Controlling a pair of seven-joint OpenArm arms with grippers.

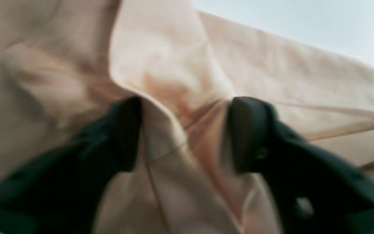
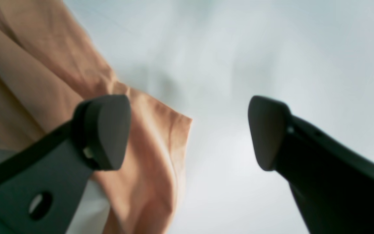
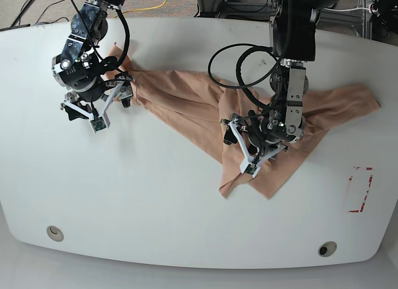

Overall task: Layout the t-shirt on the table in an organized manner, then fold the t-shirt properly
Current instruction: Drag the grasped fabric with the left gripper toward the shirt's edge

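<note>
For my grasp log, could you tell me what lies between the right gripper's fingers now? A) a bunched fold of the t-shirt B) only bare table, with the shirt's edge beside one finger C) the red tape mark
B: the right gripper stands open over the bare table, and the t-shirt edge lies beside one finger.

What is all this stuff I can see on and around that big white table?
t-shirt: one, peach-pink, crumpled across the table's middle.
table: one, white, filling the base view.
grommet holes: two, round, near the front edge.
red tape mark: one rectangle, at the table's right side.
cables: black loops by the arm; a yellow one behind the table.
left pincer: black, open, shirt fabric bunched between its fingers.
right pincer: black, open, empty, beside the shirt's edge.
</note>
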